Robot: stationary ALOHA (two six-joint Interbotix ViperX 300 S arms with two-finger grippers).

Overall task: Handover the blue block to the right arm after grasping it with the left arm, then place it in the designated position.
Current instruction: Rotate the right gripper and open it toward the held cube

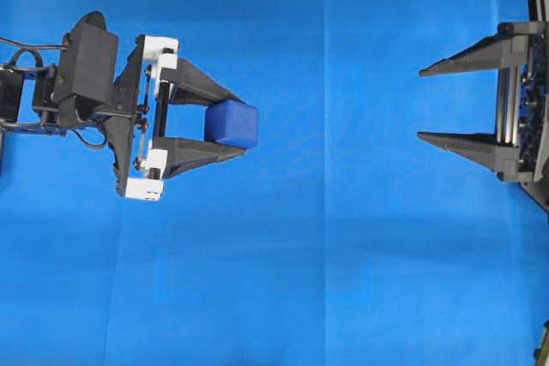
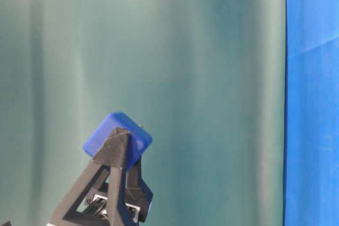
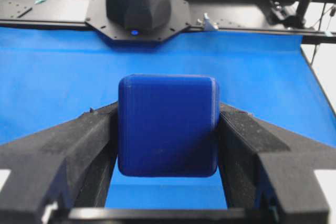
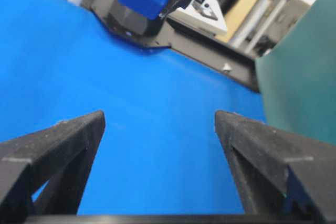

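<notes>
A bright blue cloth (image 1: pixel 343 255) covers the whole work surface, with faint fold lines running across it. In the table-level view a dull teal-green curtain (image 2: pixel 185 67) fills most of the frame, the cloth showing only at the right edge. In the left half of the overhead view, the left gripper (image 1: pixel 238 120) is clamped on the blue block (image 1: pixel 233 124), held above the cloth. At the right edge, the right gripper (image 1: pixel 422 103) has its jaws wide apart, holding nothing, well apart from the block.

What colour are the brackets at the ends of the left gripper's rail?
White. The brackets on the left gripper show best in the overhead view.
</notes>
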